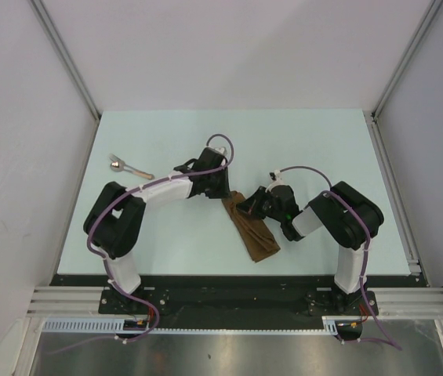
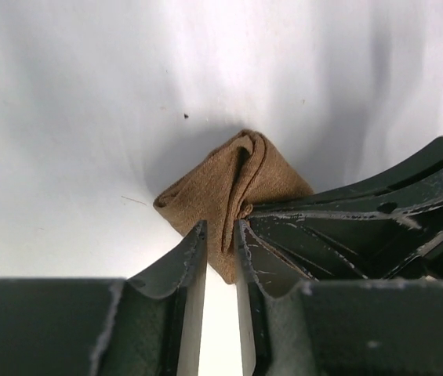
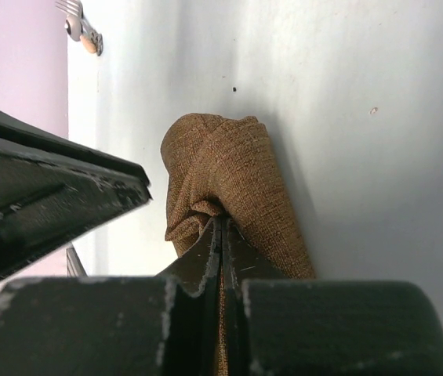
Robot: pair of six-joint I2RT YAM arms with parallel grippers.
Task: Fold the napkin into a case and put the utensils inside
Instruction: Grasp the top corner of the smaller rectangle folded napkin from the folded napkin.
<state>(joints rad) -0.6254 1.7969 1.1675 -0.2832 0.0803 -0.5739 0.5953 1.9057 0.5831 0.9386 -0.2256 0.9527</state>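
Right jaws, clamped on folded dark-brown cloth napkin (image 3: 229,172): hold firm. Left jaws, apart: grip near corner squarely.

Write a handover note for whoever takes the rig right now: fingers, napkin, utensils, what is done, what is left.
Left gripper: fingers slightly apart, one corner of the napkin below them; no firm pinch visible.
Right gripper: fingers shut on the napkin's edge.
Napkin: folded into a narrow strip, lying mid-table between the arms.
Utensils: loose on the table's far left, away from both grippers.
Done: napkin folded narrow.
Left: finish the case, then put the utensils inside.
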